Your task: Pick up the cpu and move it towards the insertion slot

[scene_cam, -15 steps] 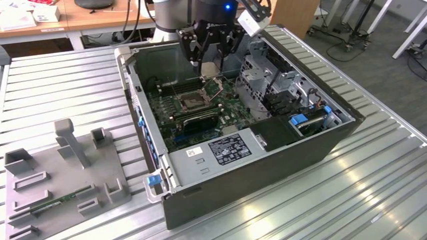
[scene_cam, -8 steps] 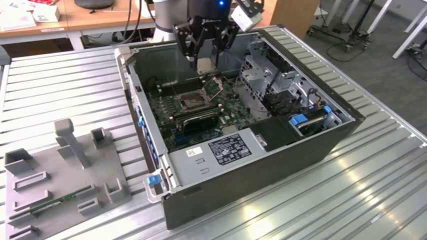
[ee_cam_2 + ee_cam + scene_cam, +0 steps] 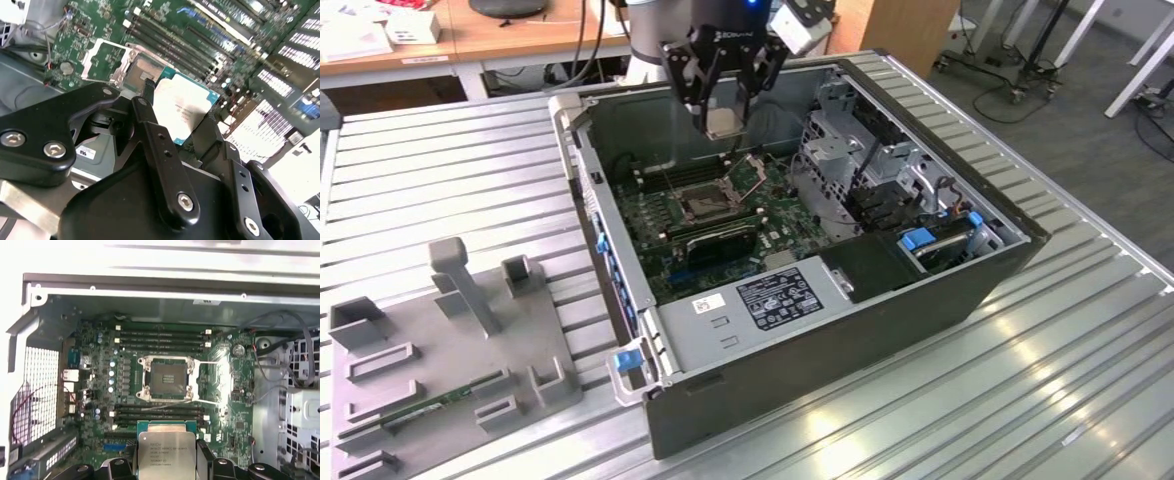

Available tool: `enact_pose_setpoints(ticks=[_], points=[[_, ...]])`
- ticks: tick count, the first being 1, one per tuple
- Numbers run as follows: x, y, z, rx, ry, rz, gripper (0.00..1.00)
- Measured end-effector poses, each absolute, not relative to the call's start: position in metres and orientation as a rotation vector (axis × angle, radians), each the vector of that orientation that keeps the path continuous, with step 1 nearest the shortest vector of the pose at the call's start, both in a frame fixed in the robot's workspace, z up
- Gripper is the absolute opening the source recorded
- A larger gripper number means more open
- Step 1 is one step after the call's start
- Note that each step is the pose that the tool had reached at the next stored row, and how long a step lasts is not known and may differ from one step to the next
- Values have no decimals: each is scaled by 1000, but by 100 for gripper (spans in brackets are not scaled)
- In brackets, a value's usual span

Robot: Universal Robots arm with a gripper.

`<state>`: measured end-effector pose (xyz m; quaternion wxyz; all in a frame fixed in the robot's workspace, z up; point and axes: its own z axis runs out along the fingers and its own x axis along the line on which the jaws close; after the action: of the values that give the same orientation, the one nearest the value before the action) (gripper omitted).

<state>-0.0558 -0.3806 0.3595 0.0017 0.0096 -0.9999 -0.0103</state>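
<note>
**Bright overhead light, glare on metal**

Overhead light leaves white glare streaks on the ribbed metal table (image 3: 947, 400). In the first wrist view, the computer case (image 3: 150, 287) rim washes out. In the second wrist view, the near gripper (image 3: 175, 117) looks soft.

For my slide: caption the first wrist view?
Gripper holds the cpu above the open insertion slot.

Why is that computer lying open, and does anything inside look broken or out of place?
Nothing looks damaged. The case lies on its side, open. The gripper holds the cpu above the board, and the slot sits open and bare. A wire lever beside the slot is swung out.
</note>
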Motion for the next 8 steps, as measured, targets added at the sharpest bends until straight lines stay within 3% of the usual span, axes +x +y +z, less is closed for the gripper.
enact_pose_setpoints(ticks=[8], points=[[-56, -364, 357, 30, -3138, -32, 55]])
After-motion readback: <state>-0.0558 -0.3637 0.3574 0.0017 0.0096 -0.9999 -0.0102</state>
